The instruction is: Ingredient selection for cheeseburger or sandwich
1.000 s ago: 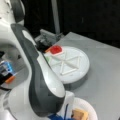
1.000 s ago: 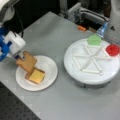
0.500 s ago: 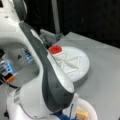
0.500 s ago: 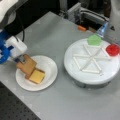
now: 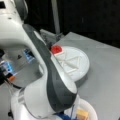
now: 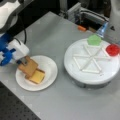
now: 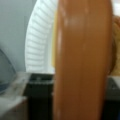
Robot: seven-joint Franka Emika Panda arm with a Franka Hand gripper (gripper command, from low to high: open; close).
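Grey table [image 6: 52, 37], claw [image 6: 23, 62] low over paper plate [image 6: 50, 72], clamping tan bread square [image 6: 28, 67], above yellow cheese [image 6: 37, 76].

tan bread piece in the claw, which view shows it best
The front view that looks down on the paper plate: the tan bread piece shows whole, held in the claw above the yellow cheese. The wrist view shows it only edge-on. In the other front view only part of it shows.
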